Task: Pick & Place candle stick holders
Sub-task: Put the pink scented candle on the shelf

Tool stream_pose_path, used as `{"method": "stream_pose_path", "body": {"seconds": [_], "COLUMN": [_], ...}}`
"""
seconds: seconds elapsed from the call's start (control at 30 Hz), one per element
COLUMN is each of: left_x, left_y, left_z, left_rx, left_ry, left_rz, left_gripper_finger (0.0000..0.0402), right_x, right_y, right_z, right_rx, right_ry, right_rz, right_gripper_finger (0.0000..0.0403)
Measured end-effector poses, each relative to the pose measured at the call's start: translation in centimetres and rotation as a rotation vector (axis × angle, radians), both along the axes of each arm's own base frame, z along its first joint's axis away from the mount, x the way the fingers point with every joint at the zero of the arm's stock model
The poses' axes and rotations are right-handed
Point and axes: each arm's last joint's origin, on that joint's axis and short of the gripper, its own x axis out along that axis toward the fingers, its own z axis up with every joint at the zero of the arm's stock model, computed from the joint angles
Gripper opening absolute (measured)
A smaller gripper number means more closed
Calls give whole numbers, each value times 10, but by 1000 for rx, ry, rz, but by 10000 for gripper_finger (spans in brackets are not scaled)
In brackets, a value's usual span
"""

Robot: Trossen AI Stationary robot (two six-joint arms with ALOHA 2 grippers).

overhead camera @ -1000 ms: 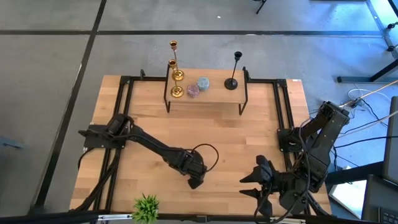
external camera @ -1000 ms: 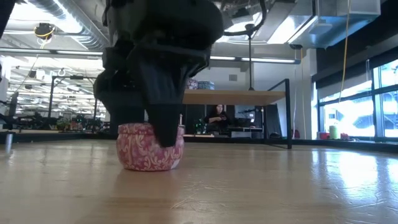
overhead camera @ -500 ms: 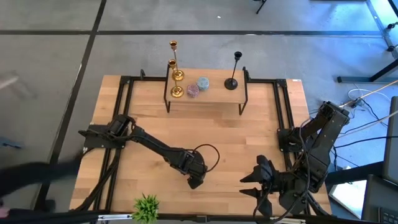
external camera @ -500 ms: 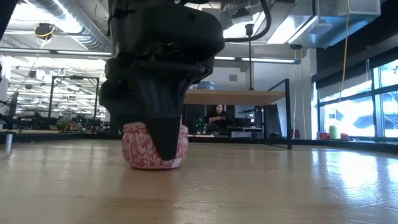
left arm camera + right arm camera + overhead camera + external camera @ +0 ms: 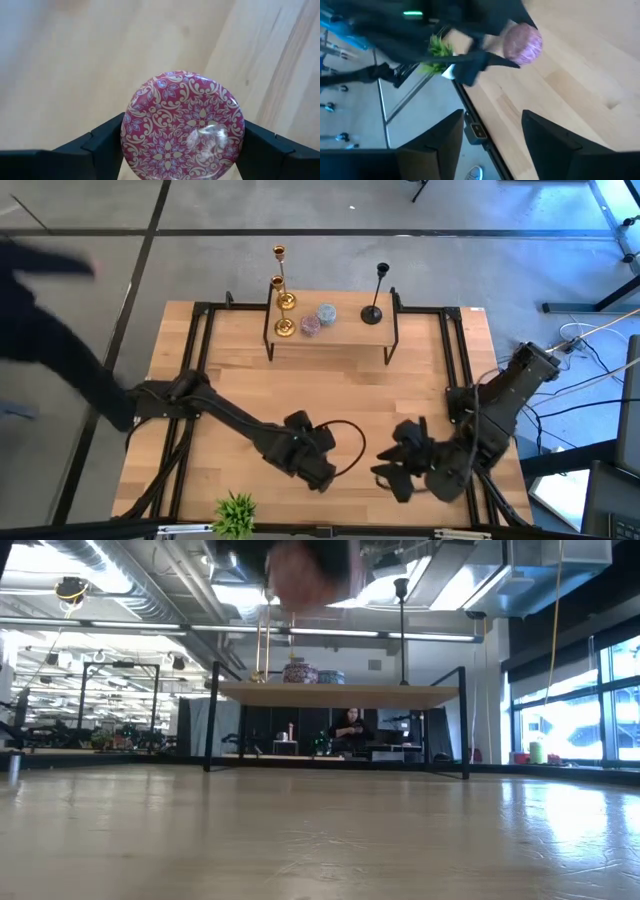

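Three candle stick holders stand by their round bases on a raised wooden shelf (image 5: 340, 332) at the table's far side: two gold ones (image 5: 283, 300) (image 5: 282, 327) at its left end, a black one (image 5: 374, 314) at its right. My left gripper (image 5: 320, 473), near the table's front middle, is shut on a red patterned round tin (image 5: 182, 125). In the low view the tin (image 5: 310, 570) shows high above the tabletop. My right gripper (image 5: 392, 470) hangs open just to the right of it, nothing between its fingers (image 5: 445, 145). My left gripper pinches the tin's round side wall between its two fingers, one finger (image 5: 105, 145) on each opposite side of the tin. The fingers slant down from above, and the tin's patterned lid (image 5: 190, 115) faces the wrist. The tin hangs lifted clear of the table.
Two more small tins, one bluish (image 5: 326, 312) and one pink (image 5: 311, 325), sit on the shelf between the holders. A small green plant (image 5: 236, 513) stands at the near edge. A person's dark blurred sleeve (image 5: 60, 340) reaches in at the left, beside the table.
My left gripper has risen with the tin, which stood on the table and is now lifted clear, out of the low view's middle. My right gripper has moved toward the table's left, nearer the left gripper, and has rolled. A person's dark sleeve has swept in at the left.
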Motion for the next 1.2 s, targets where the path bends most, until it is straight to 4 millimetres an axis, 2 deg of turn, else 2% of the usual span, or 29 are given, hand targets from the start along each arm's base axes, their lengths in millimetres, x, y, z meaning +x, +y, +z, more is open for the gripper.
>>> {"method": "stream_pose_path", "body": {"seconds": [0.1,0.23,0.43,0.57,0.67,0.8,0.97,1.2], "left_x": [-5,-16,-24,-35,-49,-66,-76,-80], "left_y": [-5,-7,-2,0,2,1,6,13], "left_z": [31,56,66,76,91,117,141,142], "left_rx": [68,151,217,237,239,157,66,93], "left_ry": [-56,-62,-6,7,-16,-95,-167,-134], "left_rz": [-19,-38,-68,-80,-88,-144,-239,-227], "left_gripper_finger": [292,292,292,292,292,292,292,292], "right_x": [10,29,62,78,84,91,110,123], "right_y": [-9,-24,-44,-48,-47,-45,-46,-45], "right_z": [1,5,15,7,0,-4,-11,-13], "right_rx": [32,80,157,153,160,164,196,221], "right_ry": [5,-44,-183,-185,-170,-190,-221,-278], "right_rz": [-33,-103,-140,-158,-179,-204,-181,-139], "right_gripper_finger": [225,251,275,277,278,278,278,278]}}
